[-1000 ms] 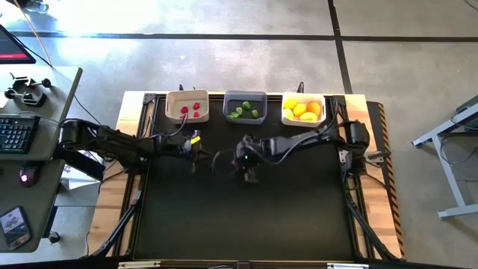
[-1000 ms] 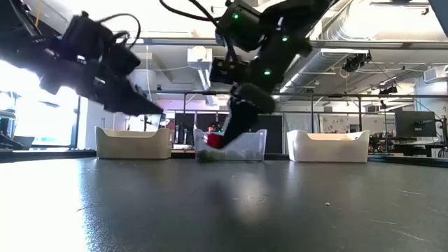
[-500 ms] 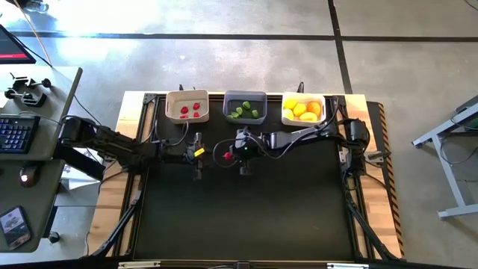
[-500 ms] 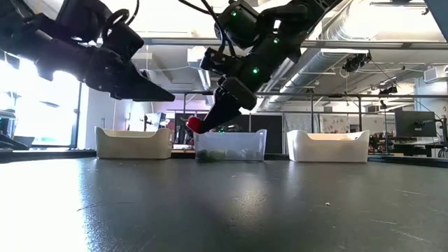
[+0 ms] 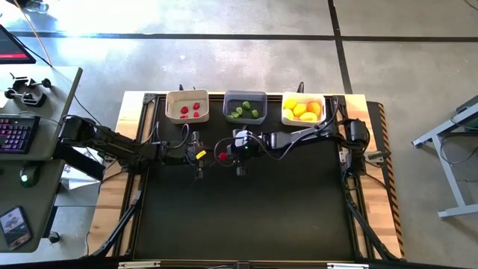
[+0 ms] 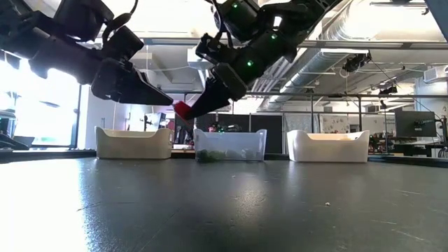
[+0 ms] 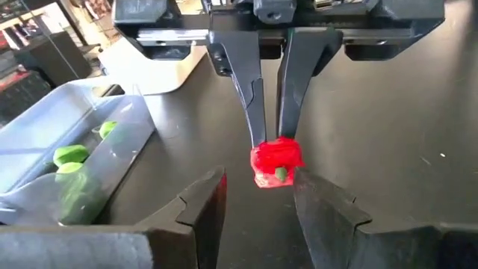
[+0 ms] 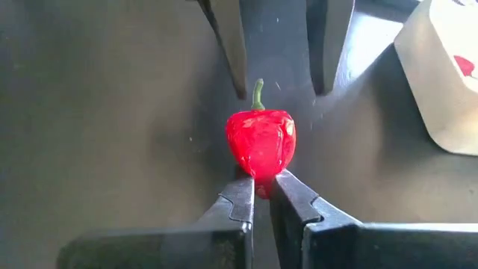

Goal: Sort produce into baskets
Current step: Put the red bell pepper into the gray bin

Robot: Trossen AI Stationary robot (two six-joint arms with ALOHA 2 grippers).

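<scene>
A red piece of produce [image 8: 260, 142] with a green stem hangs over the middle of the table, with my right gripper [image 8: 261, 187] shut on it. My left gripper [image 7: 258, 198] faces it from the table's left. Its open fingers [image 8: 230, 52] stand on either side of the stem without touching. The high view shows both grippers tip to tip, left gripper [image 5: 202, 155] and right gripper [image 5: 227, 155]. Three baskets stand along the far edge: a cream-white basket [image 5: 187, 96] with red pieces, a dark grey basket [image 5: 245, 95] with green pieces, and a white basket [image 5: 303, 97] with yellow-orange pieces. My right gripper pinches the red piece's blunt end [image 8: 260, 173], opposite the stem, between its two fingertips. The fingers reach toward the table's left, slanting a little downward [image 6: 210, 94]. The piece is lifted clear of the table, its stem pointing at my left gripper.
The dark mat [image 5: 246, 217] lies bare toward the near edge. The table's frame rails [image 5: 358, 217] run along both sides. A desk with a keyboard [image 5: 15, 134] stands off the table's left.
My right gripper has lifted the red piece off the mat and carried it up and toward the table's left, to my left gripper. My left gripper has risen a little, turned about its wrist and opened.
</scene>
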